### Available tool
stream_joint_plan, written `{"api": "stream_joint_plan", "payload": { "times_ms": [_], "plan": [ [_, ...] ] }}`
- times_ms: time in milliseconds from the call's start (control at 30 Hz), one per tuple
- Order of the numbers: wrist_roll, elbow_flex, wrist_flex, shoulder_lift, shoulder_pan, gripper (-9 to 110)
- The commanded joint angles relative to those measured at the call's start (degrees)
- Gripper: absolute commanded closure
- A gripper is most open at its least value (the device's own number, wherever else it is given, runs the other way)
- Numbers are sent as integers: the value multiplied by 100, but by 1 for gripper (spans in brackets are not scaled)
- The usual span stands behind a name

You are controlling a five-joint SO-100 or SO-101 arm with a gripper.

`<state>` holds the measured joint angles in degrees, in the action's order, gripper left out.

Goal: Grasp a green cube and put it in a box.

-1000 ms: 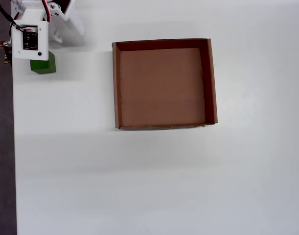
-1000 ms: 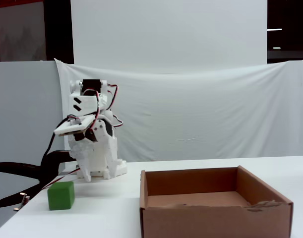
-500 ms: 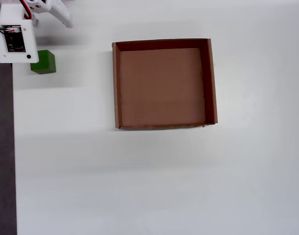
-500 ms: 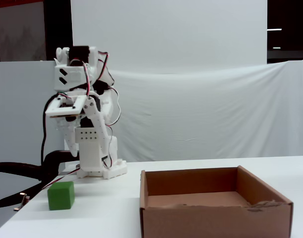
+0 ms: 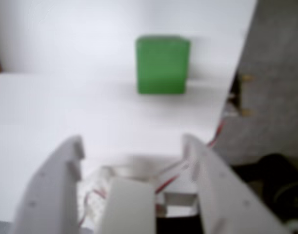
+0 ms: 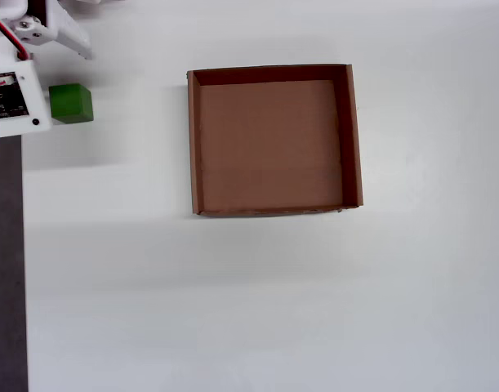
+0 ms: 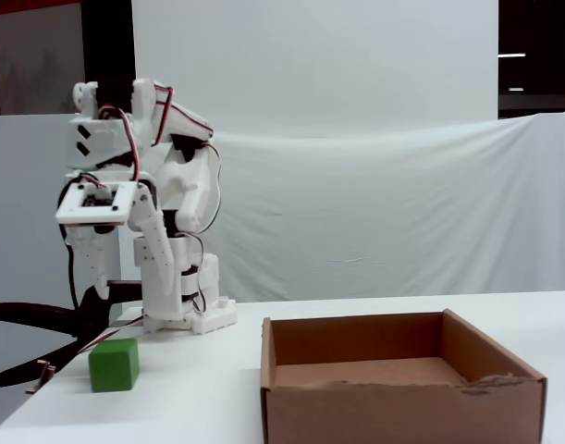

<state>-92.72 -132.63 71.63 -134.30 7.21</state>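
The green cube (image 5: 162,64) sits on the white table ahead of my gripper (image 5: 133,146), whose jaws stand wide apart with nothing between them. In the overhead view the cube (image 6: 71,104) lies at the far left, near the table's edge, next to the arm's wrist parts (image 6: 12,98). The brown cardboard box (image 6: 194,143) lies to its right, apart from it, and holds nothing. In the fixed view my gripper (image 7: 125,282) hangs open above the cube (image 7: 114,364), not touching it, with the box (image 7: 356,407) to the right.
The table's left edge borders a dark floor strip (image 6: 4,269) close to the cube. The arm's base (image 7: 185,314) stands behind the cube. A black chair base (image 7: 42,319) sits beyond the table's left edge. A white backdrop hangs behind.
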Motion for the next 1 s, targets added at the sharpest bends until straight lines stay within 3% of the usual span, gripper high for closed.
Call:
{"api": "stream_joint_plan", "payload": {
  "times_ms": [0, 333, 967],
  "plan": [
    [-141, 431, -167, 272, 105, 73],
    [-158, 589, -747, 1063, 193, 70],
    [-53, -773, -2118, 1222, -97, 72]
  ]
}}
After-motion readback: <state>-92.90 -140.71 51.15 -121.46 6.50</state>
